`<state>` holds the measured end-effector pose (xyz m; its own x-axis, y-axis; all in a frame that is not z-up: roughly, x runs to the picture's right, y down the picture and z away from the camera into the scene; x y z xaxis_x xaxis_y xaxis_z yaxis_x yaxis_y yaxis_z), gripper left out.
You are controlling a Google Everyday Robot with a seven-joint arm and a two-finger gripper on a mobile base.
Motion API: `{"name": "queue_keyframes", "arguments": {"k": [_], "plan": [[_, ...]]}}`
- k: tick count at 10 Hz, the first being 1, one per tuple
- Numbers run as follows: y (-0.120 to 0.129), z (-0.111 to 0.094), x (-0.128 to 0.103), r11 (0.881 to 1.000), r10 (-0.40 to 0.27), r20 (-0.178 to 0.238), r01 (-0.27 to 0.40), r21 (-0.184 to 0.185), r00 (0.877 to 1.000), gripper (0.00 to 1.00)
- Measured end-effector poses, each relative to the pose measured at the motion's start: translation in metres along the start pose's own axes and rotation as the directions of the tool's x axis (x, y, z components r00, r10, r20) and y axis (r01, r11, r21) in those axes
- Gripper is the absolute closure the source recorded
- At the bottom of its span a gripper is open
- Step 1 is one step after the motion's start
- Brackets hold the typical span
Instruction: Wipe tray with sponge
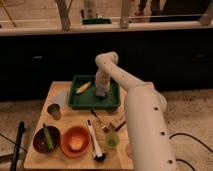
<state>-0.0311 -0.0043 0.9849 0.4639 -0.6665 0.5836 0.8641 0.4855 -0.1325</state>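
Camera view: tool (101, 89) reaches down into the tray (84, 101), right of centre, over the sponge (101, 94), apparently pressing it for wiping; grip state cannot tell.

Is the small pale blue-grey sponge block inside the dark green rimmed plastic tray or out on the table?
Inside: the sponge lies on the floor of the tray, right of centre, directly beneath the gripper.

Your tabletop (75, 119) carries the tray (86, 103) beneath the tool (101, 90); nearer the camera than the tool sit an orange bowl (65, 140), dark bowl (36, 143) and green cup (112, 141).
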Motion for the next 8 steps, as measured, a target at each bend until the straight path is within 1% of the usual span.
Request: {"name": "queue_keyframes", "arguments": {"k": [2,3,4,6,7,8], "plan": [[-0.016,0.010,-0.017,0.998,-0.058,0.053,0.058,0.004,0.997,1.00],[-0.023,0.013,-0.027,0.996,-0.085,0.075,0.085,0.014,0.994,1.00],[-0.021,0.015,-0.038,0.994,-0.113,0.102,0.112,0.014,0.988,1.00],[-0.005,0.012,-0.052,0.991,-0.133,0.129,0.133,0.004,0.983,1.00],[0.005,0.009,-0.056,0.991,-0.131,0.132,0.132,-0.002,0.983,1.00],[0.021,0.004,-0.052,0.993,-0.118,0.122,0.121,-0.016,0.985,1.00]]}}
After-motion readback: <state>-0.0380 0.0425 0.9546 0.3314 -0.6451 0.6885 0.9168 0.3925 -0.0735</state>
